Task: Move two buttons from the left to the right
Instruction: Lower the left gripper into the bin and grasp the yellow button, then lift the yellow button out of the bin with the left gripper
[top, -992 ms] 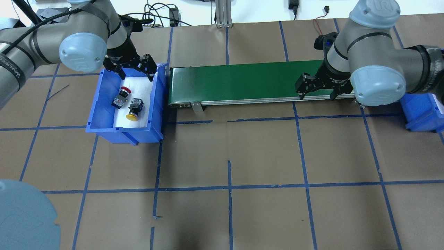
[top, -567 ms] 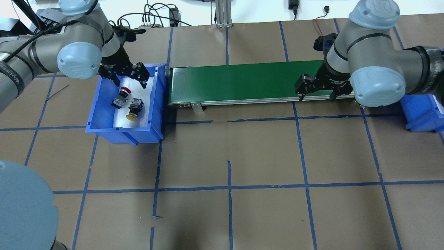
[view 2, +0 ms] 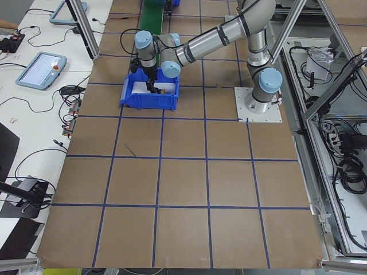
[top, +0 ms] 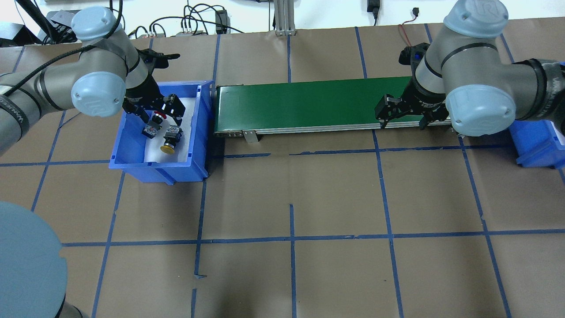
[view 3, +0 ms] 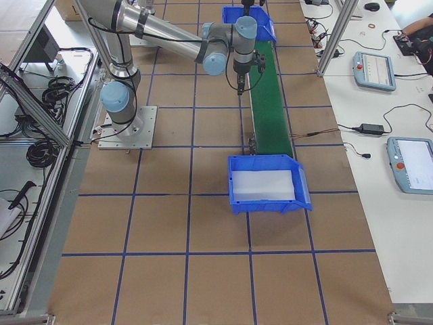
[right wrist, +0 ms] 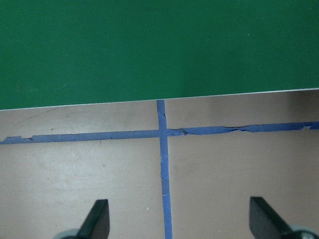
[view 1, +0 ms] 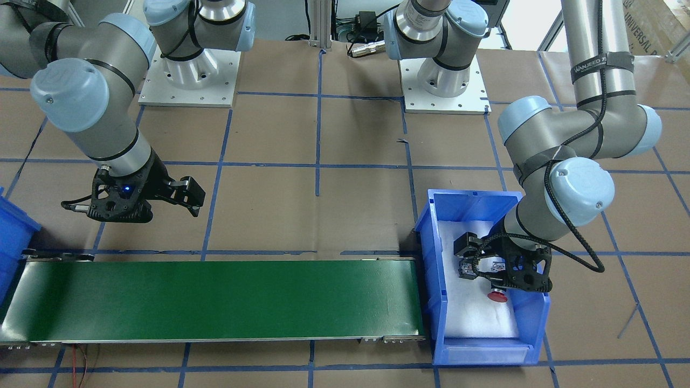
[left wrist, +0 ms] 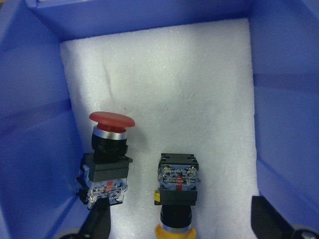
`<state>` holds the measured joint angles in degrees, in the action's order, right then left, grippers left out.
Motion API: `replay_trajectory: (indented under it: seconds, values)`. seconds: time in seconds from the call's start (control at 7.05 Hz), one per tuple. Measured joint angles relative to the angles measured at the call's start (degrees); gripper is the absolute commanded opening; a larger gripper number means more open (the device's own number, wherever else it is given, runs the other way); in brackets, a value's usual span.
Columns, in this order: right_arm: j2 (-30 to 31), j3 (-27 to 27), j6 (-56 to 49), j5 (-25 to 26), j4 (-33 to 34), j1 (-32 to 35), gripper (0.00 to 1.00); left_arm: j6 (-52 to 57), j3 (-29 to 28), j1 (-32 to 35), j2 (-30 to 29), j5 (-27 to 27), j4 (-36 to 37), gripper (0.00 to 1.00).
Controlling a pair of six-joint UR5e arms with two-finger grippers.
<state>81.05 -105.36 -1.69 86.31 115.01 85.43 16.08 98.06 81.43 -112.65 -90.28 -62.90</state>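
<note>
Left gripper (top: 160, 116): I saw it lowered inside the blue bin (top: 155, 170) at the left end of the table, jaws spread wide and gripping nothing. In the wrist view its two fingertips straddled the yellow button.

Red button (left wrist: 110, 149): it lay on its side on the white foam liner (left wrist: 164, 74), close to the bin's left wall. It had a flat red mushroom cap and a silver ring under it. Below that came a black collar and a clear-grey contact block with a small red mark. The cap pointed toward the far wall.

Yellow button (left wrist: 177, 191): it lay just to the right of the red one, apart from it and turned the opposite way. Its contact block faced far and its yellow cap faced near. It had the same black collar, and its cap was cut off at the bottom edge of the wrist view.

Contact: I could not tell whether either finger touched a button.

Right gripper (top: 402, 124): it was wide open and empty, hovering at the near edge of the green conveyor belt (top: 300, 104) toward its right end, over the taped brown table.

Second blue bin (top: 536, 145): it sat at the far right, partly behind the right arm.
</note>
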Motion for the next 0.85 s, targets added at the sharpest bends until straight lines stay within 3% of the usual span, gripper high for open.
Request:
replay_trajectory:
  seconds: [0.28,0.71,0.85]
  values:
    - [0.0,0.0,0.0,0.0,0.0,0.0,1.00,-0.3,2.2,0.0,0.3,0.0,1.1,0.91]
    - [0.0,0.1,0.0,0.0,0.0,0.0,1.00,-1.1,5.3,0.0,0.2,0.0,3.3,0.59]
    - [-0.2,0.1,0.0,0.0,0.1,0.0,1.00,-1.3,5.9,0.0,0.2,-0.1,3.4,0.54]
